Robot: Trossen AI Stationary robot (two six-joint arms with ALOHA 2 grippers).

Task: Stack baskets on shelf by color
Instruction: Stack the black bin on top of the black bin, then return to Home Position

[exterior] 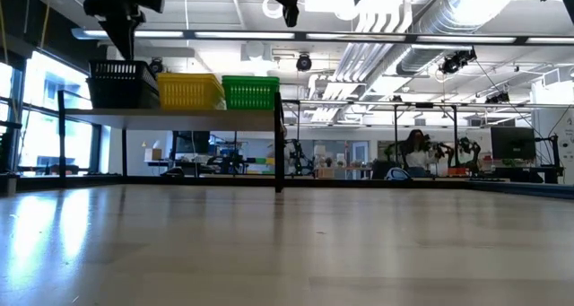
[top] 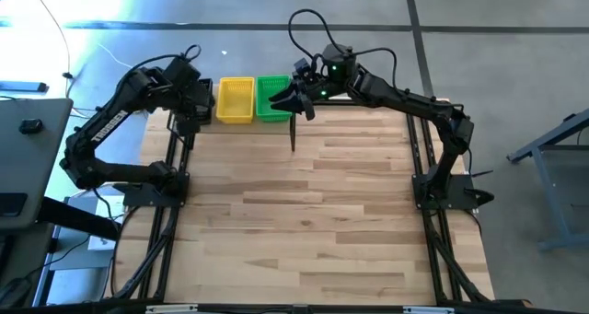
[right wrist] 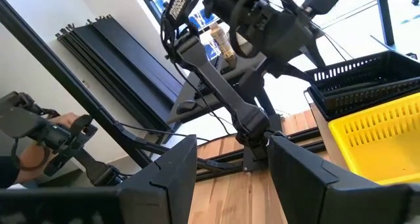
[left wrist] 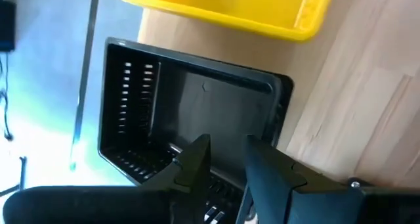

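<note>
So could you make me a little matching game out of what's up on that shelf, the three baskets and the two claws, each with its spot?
Things:
1. black basket
2. yellow basket
3. green basket
4. left gripper

Places:
a. middle of the shelf
b. hovering over the black basket, fingers apart
c. shelf end below the right gripper
d. shelf end on the left arm's side

Pairs: 1-d, 2-a, 3-c, 4-b
</note>
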